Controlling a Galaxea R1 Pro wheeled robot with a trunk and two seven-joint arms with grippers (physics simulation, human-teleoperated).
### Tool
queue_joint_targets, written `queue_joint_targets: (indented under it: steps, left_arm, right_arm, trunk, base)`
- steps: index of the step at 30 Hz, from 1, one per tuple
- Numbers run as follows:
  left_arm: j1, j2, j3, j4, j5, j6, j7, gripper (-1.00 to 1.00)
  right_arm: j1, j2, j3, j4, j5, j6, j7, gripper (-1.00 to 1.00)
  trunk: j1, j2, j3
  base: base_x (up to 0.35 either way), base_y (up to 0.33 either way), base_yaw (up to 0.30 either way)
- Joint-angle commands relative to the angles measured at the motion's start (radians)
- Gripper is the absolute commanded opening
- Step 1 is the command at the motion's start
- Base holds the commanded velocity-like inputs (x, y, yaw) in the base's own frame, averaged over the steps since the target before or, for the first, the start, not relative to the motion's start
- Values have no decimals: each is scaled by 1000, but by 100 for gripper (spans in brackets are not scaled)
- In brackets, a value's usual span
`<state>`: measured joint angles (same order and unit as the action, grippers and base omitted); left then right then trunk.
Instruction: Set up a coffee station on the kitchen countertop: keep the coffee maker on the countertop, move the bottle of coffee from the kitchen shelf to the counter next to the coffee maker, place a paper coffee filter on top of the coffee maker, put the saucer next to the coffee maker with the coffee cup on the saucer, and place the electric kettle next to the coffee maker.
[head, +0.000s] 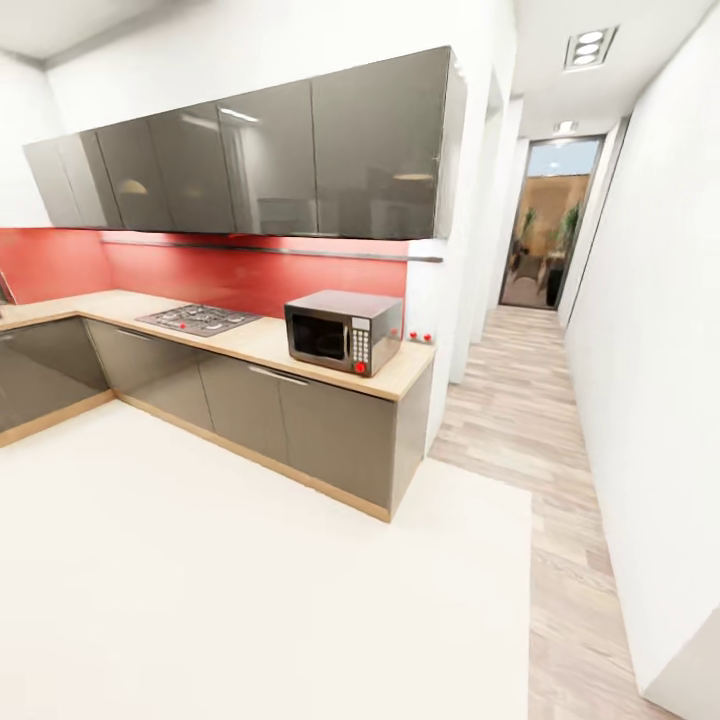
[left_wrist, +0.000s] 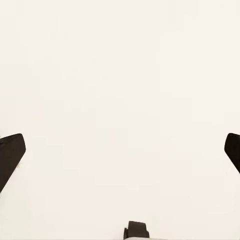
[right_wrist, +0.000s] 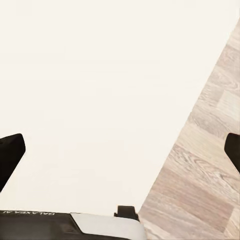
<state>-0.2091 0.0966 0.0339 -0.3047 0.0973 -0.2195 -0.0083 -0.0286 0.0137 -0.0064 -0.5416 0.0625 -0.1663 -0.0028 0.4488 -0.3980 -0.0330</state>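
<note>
Kitchen countertop (head: 262, 342) ahead, carrying a microwave (head: 343, 331) and hob (head: 197, 319). Left gripper (left_wrist: 120, 152) spread wide, empty over cream floor; right gripper (right_wrist: 120, 150) likewise, at the wood flooring's (right_wrist: 205, 165) edge.

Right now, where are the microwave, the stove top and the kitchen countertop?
microwave (head: 343, 332): head view, on its dark front door.
stove top (head: 198, 319): head view, middle of the burner plate.
kitchen countertop (head: 262, 341): head view, bare wood between stove top and microwave.
</note>
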Motion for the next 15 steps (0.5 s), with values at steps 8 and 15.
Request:
queue_joint_targets:
  steps: [8, 15]
  left_arm:
    - [-1, 0, -2, 1, 10, -3, -1, 100]
    - [-1, 0, -2, 1, 10, -3, -1, 100]
  right_arm:
    - [-1, 0, -1, 0, 7, -2, 0, 100]
    - [-1, 0, -1, 0, 7, -2, 0, 100]
  trunk:
    - [1, -2, -2]
    - [1, -2, -2]
  base:
    - [338, 0, 278]
    - [338, 0, 278]
